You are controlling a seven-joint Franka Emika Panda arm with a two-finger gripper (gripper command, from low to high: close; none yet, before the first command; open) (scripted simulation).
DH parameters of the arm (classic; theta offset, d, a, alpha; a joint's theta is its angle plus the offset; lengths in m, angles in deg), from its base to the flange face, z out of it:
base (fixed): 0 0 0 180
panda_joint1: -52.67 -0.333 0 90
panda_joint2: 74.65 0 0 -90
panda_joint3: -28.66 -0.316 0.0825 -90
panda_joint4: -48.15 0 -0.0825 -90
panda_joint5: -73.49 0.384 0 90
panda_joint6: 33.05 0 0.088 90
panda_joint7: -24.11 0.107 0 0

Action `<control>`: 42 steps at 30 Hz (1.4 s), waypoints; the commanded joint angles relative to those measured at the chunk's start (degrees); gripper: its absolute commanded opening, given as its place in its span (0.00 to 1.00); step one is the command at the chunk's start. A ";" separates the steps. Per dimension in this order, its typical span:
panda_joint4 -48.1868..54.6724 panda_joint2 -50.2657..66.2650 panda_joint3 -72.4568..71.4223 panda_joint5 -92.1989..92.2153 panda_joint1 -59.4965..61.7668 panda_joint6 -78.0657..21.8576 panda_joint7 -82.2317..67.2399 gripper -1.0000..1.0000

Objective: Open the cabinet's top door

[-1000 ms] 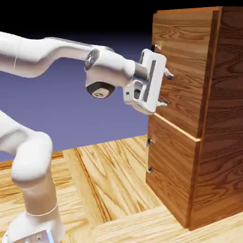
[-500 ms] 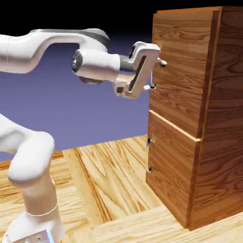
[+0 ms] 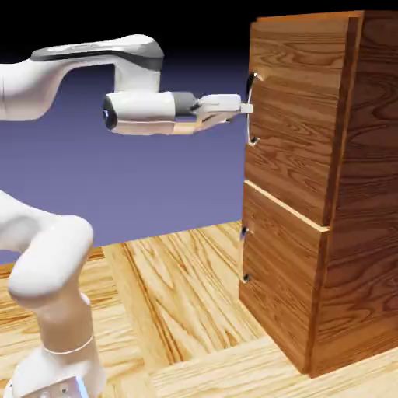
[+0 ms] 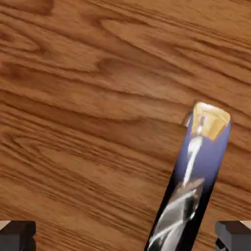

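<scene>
arm [image 3: 140, 113] reaches level toward the exterior view's right, gripper [image 3: 247, 108] at the upper handle [image 3: 250, 124] of the cabinet [image 3: 354, 155]. fingers wide apart, hand view shows the fingertips [image 4: 17, 236] at the bottom left and bottom right with the shiny bar between them, nothing clamped. can't tell if a finger touches the bar. top door [image 3: 295, 109] closed, upper part of cabinet, right of the gripper in the exterior view. bar upright near the door's left edge. lower door [image 3: 280, 264] below, also closed, own handle [image 3: 242, 255]. wood floor [image 3: 179, 303] underneath.
</scene>
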 commanded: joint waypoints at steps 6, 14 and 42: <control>1.26 -1.72 -2.38 10.39 1.92 0.32 4.59 0.50; 5.78 3.76 -6.12 11.75 9.69 -4.53 3.38 0.00; -19.88 -16.44 37.70 -47.42 -32.62 -18.54 29.49 0.00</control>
